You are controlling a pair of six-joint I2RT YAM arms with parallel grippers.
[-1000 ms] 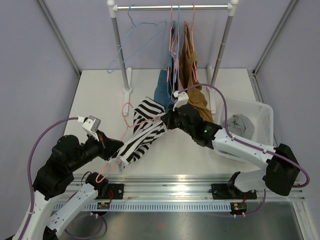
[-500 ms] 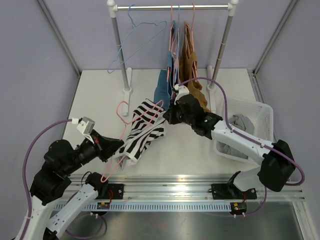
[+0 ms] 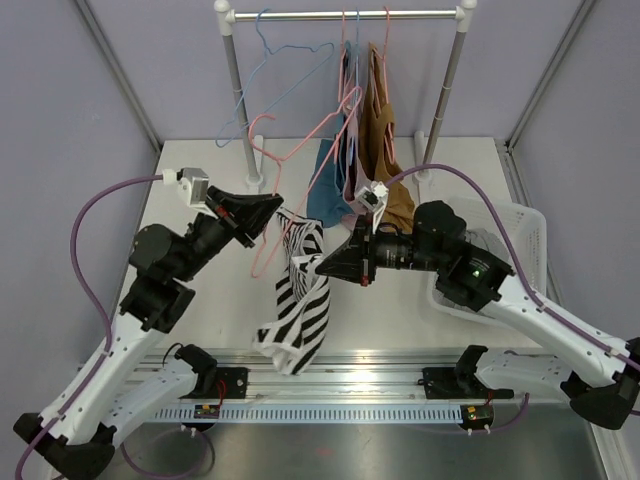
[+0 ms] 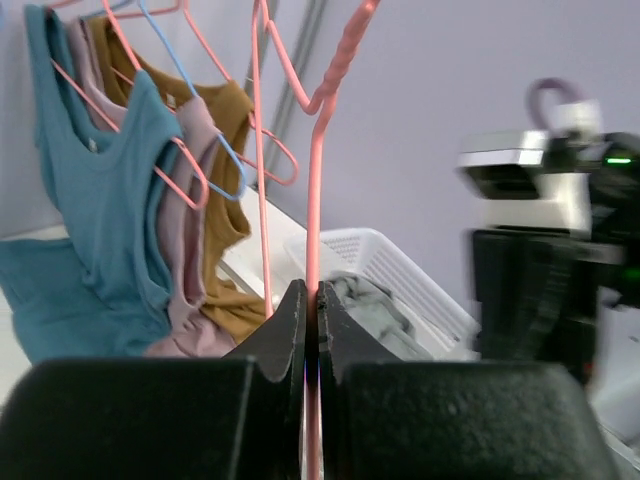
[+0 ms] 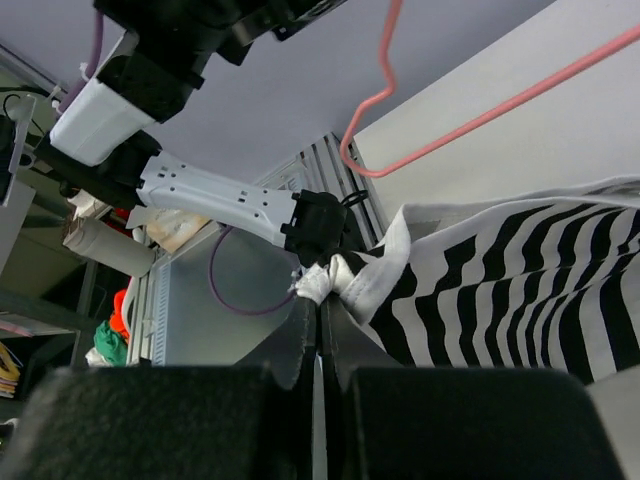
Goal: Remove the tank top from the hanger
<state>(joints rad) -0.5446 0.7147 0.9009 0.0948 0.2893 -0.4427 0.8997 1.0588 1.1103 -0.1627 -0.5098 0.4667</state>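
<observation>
The black-and-white striped tank top [image 3: 303, 305] hangs in the air over the table's near middle. My right gripper [image 3: 322, 265] is shut on its white-edged strap [image 5: 345, 280], seen bunched at the fingertips of that gripper [image 5: 322, 300]. The pink hanger [image 3: 300, 150] is raised and tilted, and my left gripper [image 3: 277, 204] is shut on its wire. In the left wrist view the pink hanger [image 4: 318, 170] runs straight up out of the closed left gripper [image 4: 311, 292]. The hanger [image 5: 480, 110] shows above the tank top [image 5: 520, 290]; I cannot tell whether a strap still loops it.
A clothes rack [image 3: 345, 15] stands at the back with an empty blue hanger [image 3: 262, 85] and teal [image 4: 95, 200], mauve and brown tops [image 3: 378, 130]. A white basket [image 3: 515, 235] holding grey cloth [image 4: 365, 300] sits at the right. A metal rail [image 3: 340, 385] runs along the near edge.
My left arm has swung the hanger up and back toward the rack. The right gripper moved toward the near edge and rose with the strap. The tank top left the table and now dangles.
</observation>
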